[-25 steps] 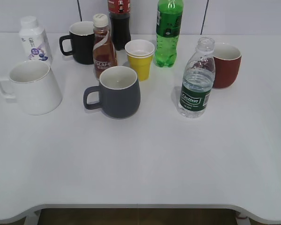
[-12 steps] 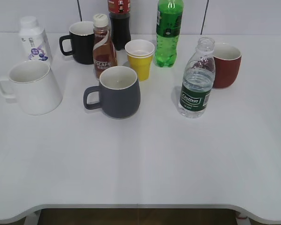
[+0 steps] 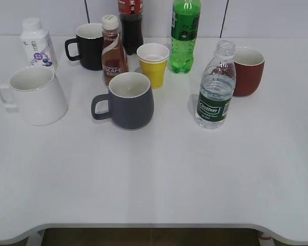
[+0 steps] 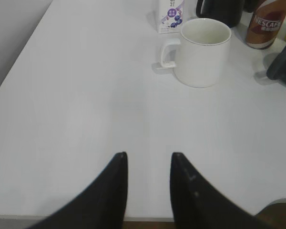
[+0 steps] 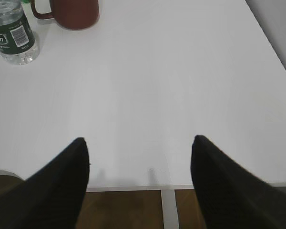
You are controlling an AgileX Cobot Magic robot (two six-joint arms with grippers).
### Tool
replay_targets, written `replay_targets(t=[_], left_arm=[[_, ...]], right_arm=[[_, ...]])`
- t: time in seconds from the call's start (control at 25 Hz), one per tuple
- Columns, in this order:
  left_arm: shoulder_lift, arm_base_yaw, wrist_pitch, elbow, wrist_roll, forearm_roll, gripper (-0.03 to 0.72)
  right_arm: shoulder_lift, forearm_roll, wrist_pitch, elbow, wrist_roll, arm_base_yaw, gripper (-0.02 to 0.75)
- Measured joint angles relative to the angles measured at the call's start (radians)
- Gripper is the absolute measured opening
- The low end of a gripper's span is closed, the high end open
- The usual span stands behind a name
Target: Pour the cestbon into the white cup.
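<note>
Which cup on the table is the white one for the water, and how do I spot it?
Look at the left edge of the table. The white cup stands there alone, in front of the small white bottle with purple print. It is the only all-white mug with a handle; the yellow paper cup has none.

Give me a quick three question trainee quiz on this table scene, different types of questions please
1. True or false: the cestbon has its cap on.
2. Which mug stands nearest the cestbon? A) black mug B) red mug C) white cup
3. Fill in: the right pincer is ____, with nothing between its fingers.

Key: 1 false, its neck is uncapped. 2 B. 3 open.
</note>
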Motion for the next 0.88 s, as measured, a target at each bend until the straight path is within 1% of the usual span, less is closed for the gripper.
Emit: replay_targets(t=[0.12,0.2,0.28,0.4,0.48,0.56,0.8,0.88], left_arm=[[0.0,0.0,-0.02,-0.011,0.0,-0.016,0.231],[0.004,0.0,-0.15,-0.021,0.0,-0.054,0.231],[0.028,0.0,-0.4,-0.018,0.0,-0.064,0.231],[0.101,0.0,-0.756,0.016,0.0,-0.032,0.231],[0.193,0.0,-0.927,0.045,0.0,-0.013,0.231],[0.308,0.0,-1.037,0.062,0.0,0.001,0.231],[0.706,0.0,-1.251,0.071,0.0,0.011,0.231],[0.867,0.0,-1.36,0.07,0.0,0.011,0.231]], right_arm=[[0.0,0.0,0.0,0.0,0.0,0.0,0.503],[0.0,0.0,0.0,0.0,0.0,0.0,0.503],[0.0,0.0,0.0,0.0,0.0,0.0,0.503],[0.0,0.0,-0.001,0.0,0.0,0.0,0.503],[0.0,0.0,-0.001,0.0,0.0,0.0,0.503],[0.0,0.0,-0.001,0.0,0.0,0.0,0.503],[0.0,0.0,-0.001,0.0,0.0,0.0,0.503],[0.0,0.0,-0.001,0.0,0.0,0.0,0.503]])
